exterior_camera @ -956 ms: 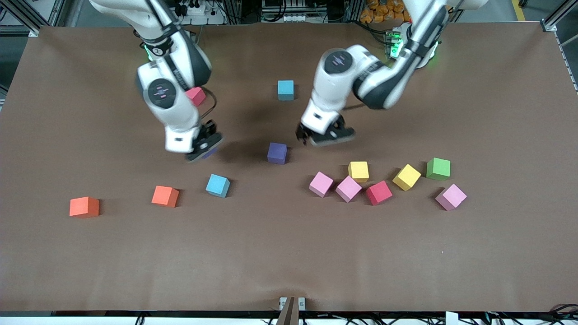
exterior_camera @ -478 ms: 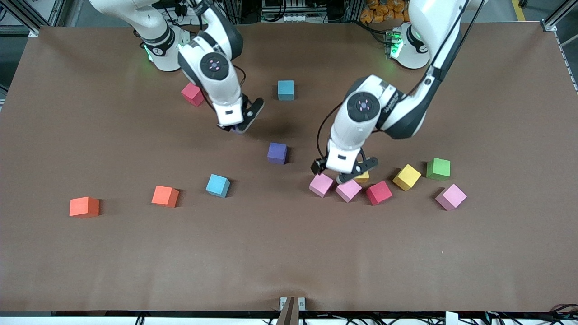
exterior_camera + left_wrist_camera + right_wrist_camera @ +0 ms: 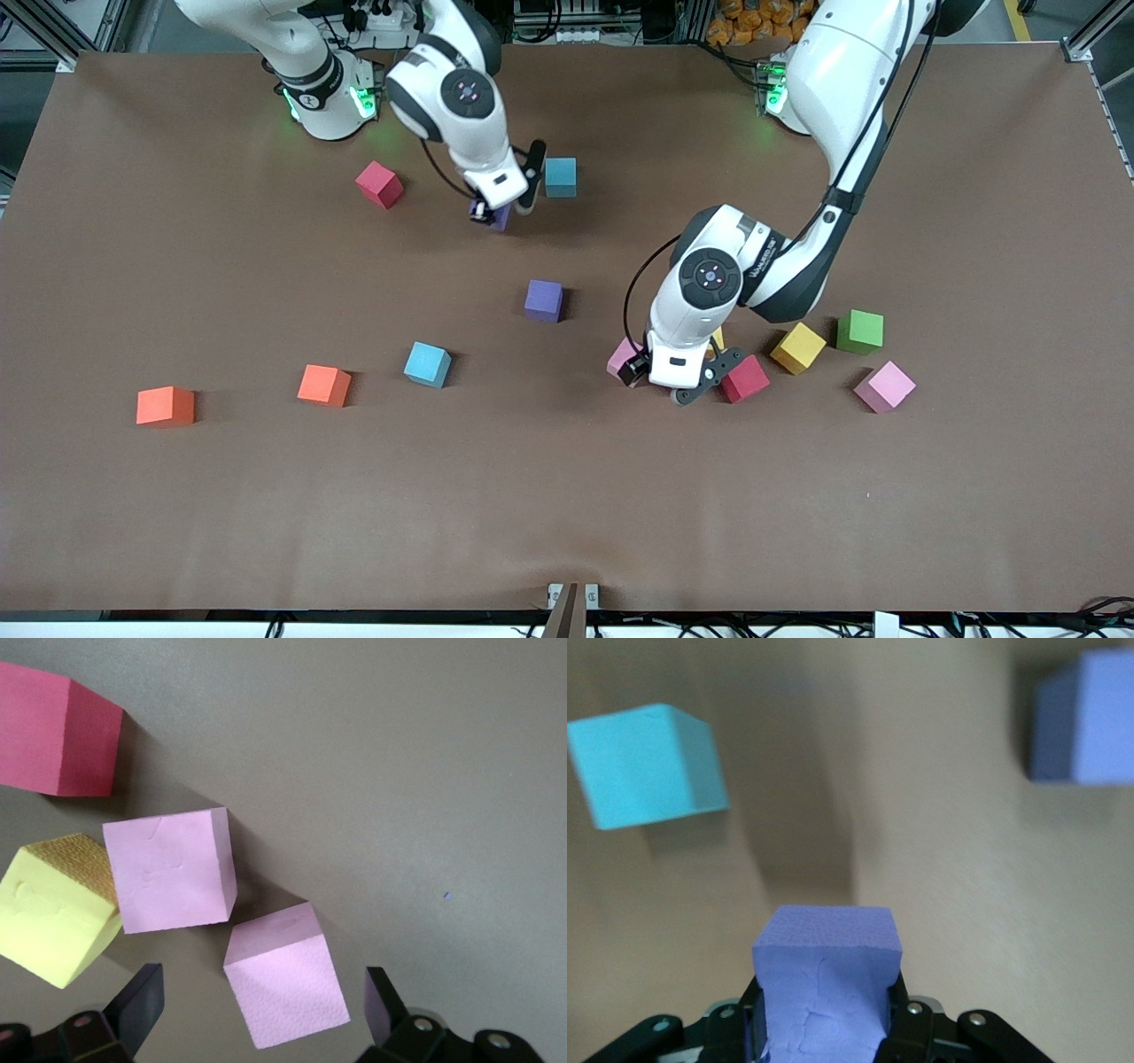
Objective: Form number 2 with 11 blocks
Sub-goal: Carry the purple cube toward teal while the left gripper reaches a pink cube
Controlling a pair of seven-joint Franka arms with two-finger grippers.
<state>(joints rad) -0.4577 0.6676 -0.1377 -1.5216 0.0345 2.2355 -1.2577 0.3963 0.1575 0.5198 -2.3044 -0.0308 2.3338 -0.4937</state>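
Observation:
My right gripper [image 3: 505, 202] is shut on a purple block [image 3: 826, 979], held up beside a blue block [image 3: 560, 175]. That blue block [image 3: 648, 765] and another purple block [image 3: 1090, 718] also appear in the right wrist view. My left gripper [image 3: 666, 381] is open, held well above a pink block [image 3: 285, 979]. Next to that block lie a second pink block [image 3: 170, 870], a yellow block [image 3: 58, 908] and a red block [image 3: 58, 731]. No number 2 stands on the table.
A purple block [image 3: 543, 299] sits mid-table and a crimson block [image 3: 379, 184] near the right arm's base. A blue [image 3: 427, 364] and two orange blocks [image 3: 323, 385] [image 3: 165, 406] lie toward the right arm's end. Yellow [image 3: 797, 347], green [image 3: 859, 330] and pink [image 3: 884, 386] cubes lie toward the left arm's end.
My right gripper has carried the purple block away from the front camera, up beside the blue block. My left gripper has come down over the pink blocks, still open.

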